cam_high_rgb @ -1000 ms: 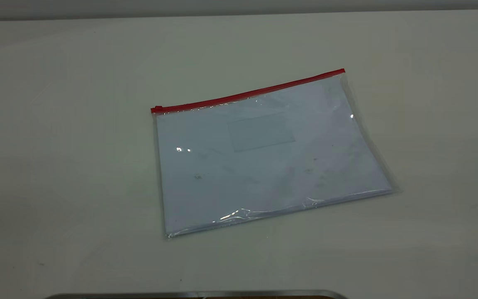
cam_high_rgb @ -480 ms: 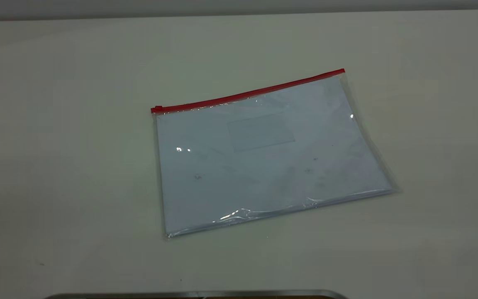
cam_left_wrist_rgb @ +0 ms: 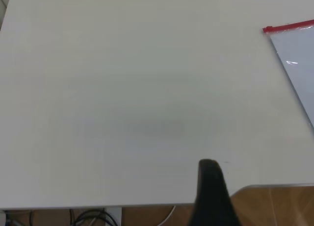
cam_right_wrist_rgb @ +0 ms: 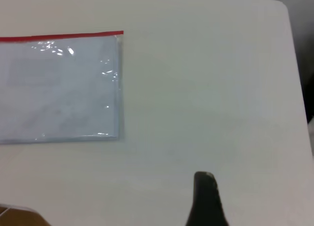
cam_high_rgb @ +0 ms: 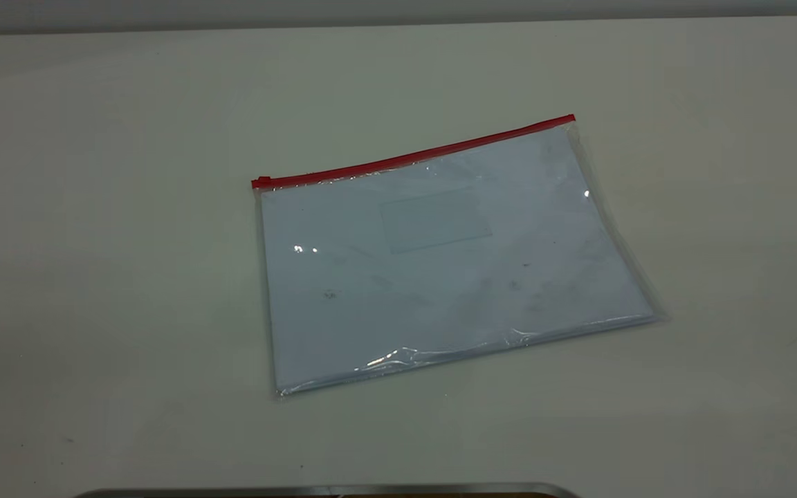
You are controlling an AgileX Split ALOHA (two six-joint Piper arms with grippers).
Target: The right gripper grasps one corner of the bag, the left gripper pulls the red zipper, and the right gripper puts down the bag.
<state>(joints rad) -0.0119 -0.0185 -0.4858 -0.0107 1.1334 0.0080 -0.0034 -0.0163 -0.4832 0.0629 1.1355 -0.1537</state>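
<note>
The bag (cam_high_rgb: 440,277), a clear pouch with white paper inside, lies flat near the table's middle, untouched. The red zipper (cam_high_rgb: 412,158) runs along its far edge, with the slider tab (cam_high_rgb: 261,182) at the left end. Neither gripper shows in the exterior view. In the left wrist view, a black tip of my left gripper (cam_left_wrist_rgb: 210,169) hangs over the table's near edge, well away from the bag's (cam_left_wrist_rgb: 299,64) zipper corner (cam_left_wrist_rgb: 269,29). In the right wrist view, a black tip of my right gripper (cam_right_wrist_rgb: 205,182) is over bare table, apart from the bag (cam_right_wrist_rgb: 59,88) and its red zipper (cam_right_wrist_rgb: 59,37).
The white table (cam_high_rgb: 94,242) spreads wide around the bag. A metal strip (cam_high_rgb: 329,490) lies at its near edge. Wooden floor (cam_left_wrist_rgb: 279,206) and cables (cam_left_wrist_rgb: 88,217) show beyond the edge in the left wrist view. The table's rounded corner (cam_right_wrist_rgb: 283,5) shows in the right wrist view.
</note>
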